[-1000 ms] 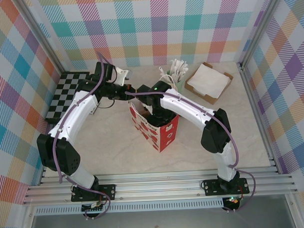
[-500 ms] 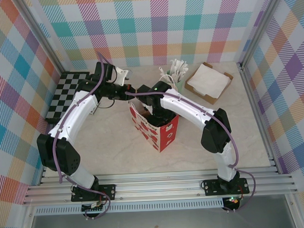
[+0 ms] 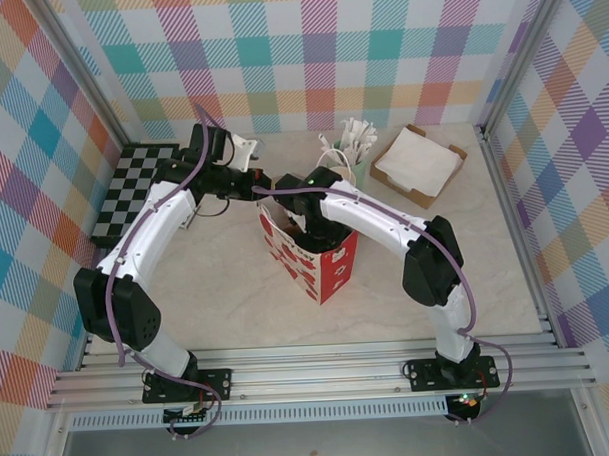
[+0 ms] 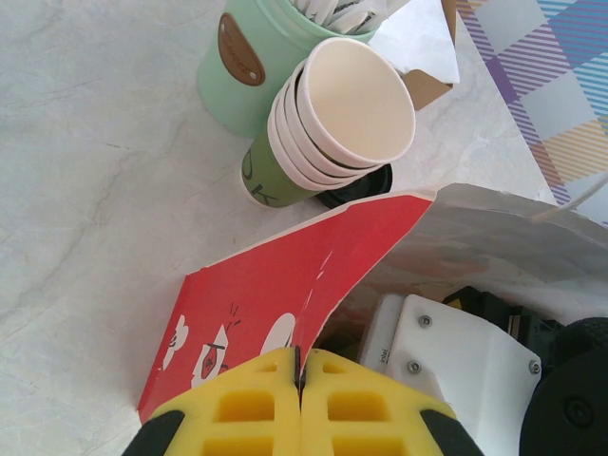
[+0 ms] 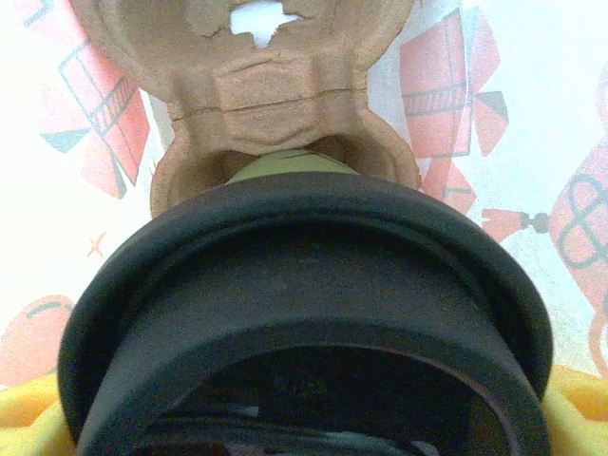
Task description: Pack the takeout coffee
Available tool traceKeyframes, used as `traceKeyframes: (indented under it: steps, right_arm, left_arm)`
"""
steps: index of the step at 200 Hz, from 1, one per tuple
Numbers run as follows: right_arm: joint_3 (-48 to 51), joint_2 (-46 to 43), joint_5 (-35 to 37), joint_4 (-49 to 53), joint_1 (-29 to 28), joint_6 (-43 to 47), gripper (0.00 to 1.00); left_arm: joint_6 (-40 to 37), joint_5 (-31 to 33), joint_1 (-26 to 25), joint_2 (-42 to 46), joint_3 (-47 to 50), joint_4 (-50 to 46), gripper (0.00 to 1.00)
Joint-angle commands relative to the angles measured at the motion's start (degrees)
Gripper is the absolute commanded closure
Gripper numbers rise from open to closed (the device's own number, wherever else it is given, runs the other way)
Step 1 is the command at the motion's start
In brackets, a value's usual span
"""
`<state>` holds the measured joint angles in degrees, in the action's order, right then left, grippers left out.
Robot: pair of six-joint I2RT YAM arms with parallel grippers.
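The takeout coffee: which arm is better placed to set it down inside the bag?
Right. The right gripper holds the takeout coffee inside the bag, just above the cardboard carrier. The left gripper is shut on the bag's rim, likely holding it open.

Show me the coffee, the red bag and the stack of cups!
takeout coffee (image 5: 304, 275), right wrist view, on its black lid.
red-and-white bag (image 4: 275, 285), left wrist view, on the red flap.
stack of cream cups (image 4: 356, 95), left wrist view, inside the top cup.

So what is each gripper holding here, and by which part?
Left gripper pinches the paper bag by its top edge. Right gripper holds the takeout coffee around its black lid, inside the bag.
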<state>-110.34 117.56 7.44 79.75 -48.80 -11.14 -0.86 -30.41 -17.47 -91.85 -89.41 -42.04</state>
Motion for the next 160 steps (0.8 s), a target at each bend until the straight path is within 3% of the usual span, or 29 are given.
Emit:
traceKeyframes:
  steps: [1, 160]
  right_arm:
    - [1.19, -0.92, 0.27, -1.09, 0.28, -0.11, 0.43]
    - [3.90, -2.24, 1.35, -4.33, 0.23, 0.17, 0.43]
  left_arm:
    - [-0.40, -0.71, -0.28, -0.43, -0.57, -2.49, 1.00]
    - [-0.41, -0.70, -0.46, -0.72, -0.66, -2.63, 1.00]
